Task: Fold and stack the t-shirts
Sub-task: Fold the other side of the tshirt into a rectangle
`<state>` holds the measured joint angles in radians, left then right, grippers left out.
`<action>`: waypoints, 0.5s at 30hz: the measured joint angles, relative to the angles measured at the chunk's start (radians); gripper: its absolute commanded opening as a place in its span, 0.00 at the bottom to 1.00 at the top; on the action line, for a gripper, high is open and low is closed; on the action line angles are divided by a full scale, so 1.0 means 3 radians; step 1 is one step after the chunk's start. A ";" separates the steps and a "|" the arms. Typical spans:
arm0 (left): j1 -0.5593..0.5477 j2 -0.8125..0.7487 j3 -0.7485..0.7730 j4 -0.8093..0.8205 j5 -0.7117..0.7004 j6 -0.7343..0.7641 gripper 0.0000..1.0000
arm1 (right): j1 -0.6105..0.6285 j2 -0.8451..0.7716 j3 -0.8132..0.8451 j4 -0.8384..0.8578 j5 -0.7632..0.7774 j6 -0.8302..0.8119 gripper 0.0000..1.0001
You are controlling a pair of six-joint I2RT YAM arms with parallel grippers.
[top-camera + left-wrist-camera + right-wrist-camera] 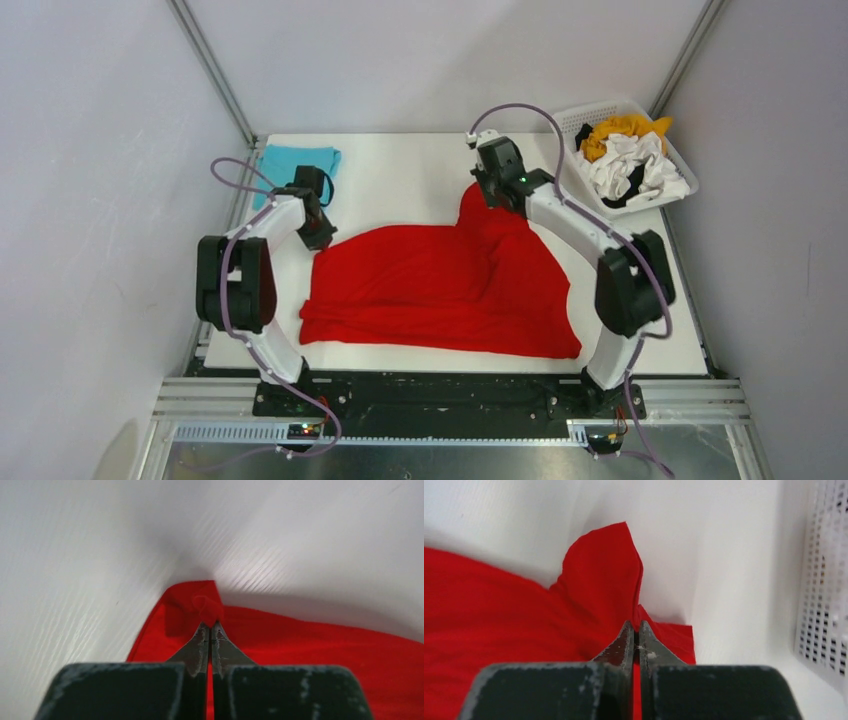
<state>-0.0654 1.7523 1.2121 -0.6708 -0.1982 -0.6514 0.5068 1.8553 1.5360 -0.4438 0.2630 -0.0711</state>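
While pinched at two corners, sags and ripples like thin, light, limp cloth: judging red t-shirt (pixel 440 290) easy to lift, quick to bunch. Lying spread mid-table. Best taken by corners or hems. Held at far-left corner by left gripper (pixel 210 626), at raised far-right corner by right gripper (pixel 634 625), both clamped tight on fabric. Smooth white table (pixel 400 170), probably low drag. Turquoise t-shirt (pixel 297 160) far left, basket (pixel 596 107) of other shirts (pixel 630 160) far right; close walls (pixel 90 200), limited swing.
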 measured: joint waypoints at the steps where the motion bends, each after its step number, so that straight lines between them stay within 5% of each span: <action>1: -0.0003 -0.0052 -0.0081 -0.0005 -0.0032 -0.0009 0.00 | 0.0028 -0.0163 -0.0154 0.0028 0.0032 0.0009 0.00; 15: -0.0014 -0.0754 -0.0613 -0.0029 -0.0266 -0.0072 0.00 | 0.0542 -0.1394 -0.1221 -0.0085 0.0486 0.0229 0.00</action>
<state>-0.0696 1.5261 1.0283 -0.6796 -0.2779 -0.6731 0.6693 1.4372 1.1698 -0.4694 0.4088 -0.0025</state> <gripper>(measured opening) 0.008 0.021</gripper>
